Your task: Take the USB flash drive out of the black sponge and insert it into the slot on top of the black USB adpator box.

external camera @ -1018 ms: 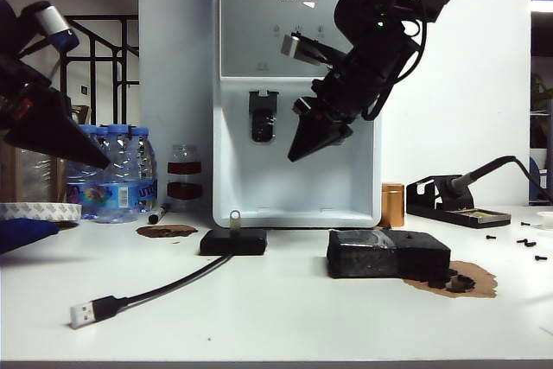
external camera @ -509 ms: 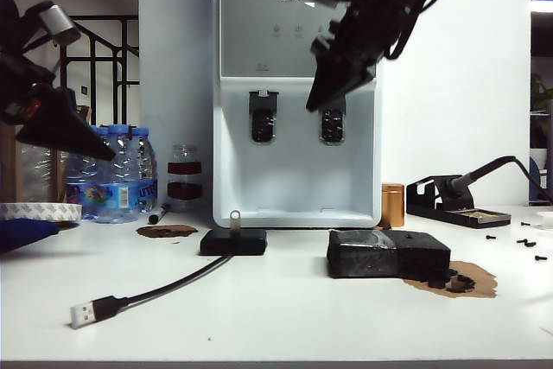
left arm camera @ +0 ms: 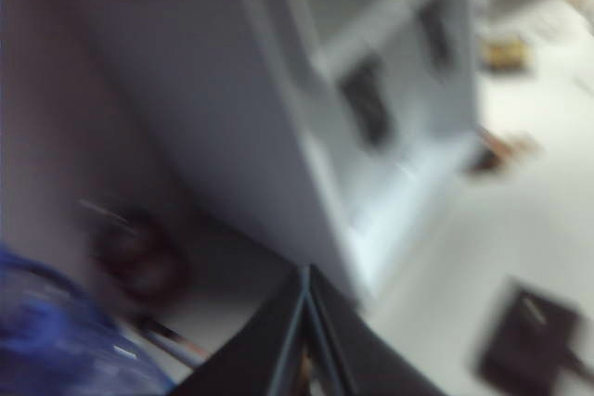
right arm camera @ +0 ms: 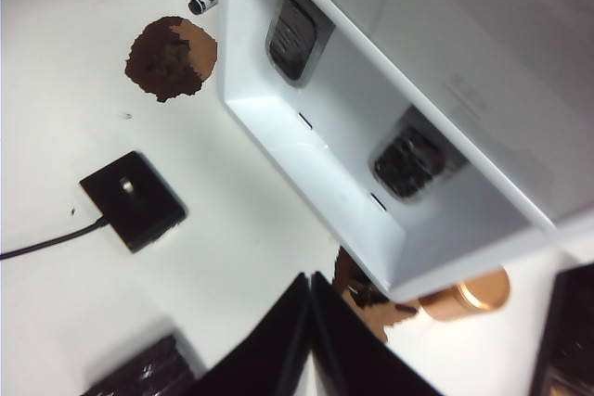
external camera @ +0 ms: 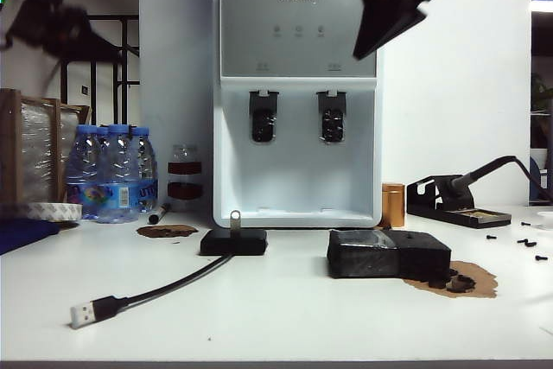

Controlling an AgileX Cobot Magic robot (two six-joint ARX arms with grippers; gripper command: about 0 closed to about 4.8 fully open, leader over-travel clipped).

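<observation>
We see the USB flash drive (external camera: 235,217) standing upright in the black USB adpator box (external camera: 233,241), lower centre-left of the exterior view, well apart from the black sponge (external camera: 388,256) at lower right. The right gripper (external camera: 363,47) hangs pressed together, empty, at upper right; the left gripper (left arm camera: 306,277), blurred, appears closed too.

Right gripper (external camera: 367,47), jaws together, now sits high at the water dispenser's (external camera: 298,92) top right, up from its spout level. Left gripper (left arm camera: 306,271), jaws together, has risen from beside the bottles (external camera: 112,170) toward the top-left corner.
</observation>
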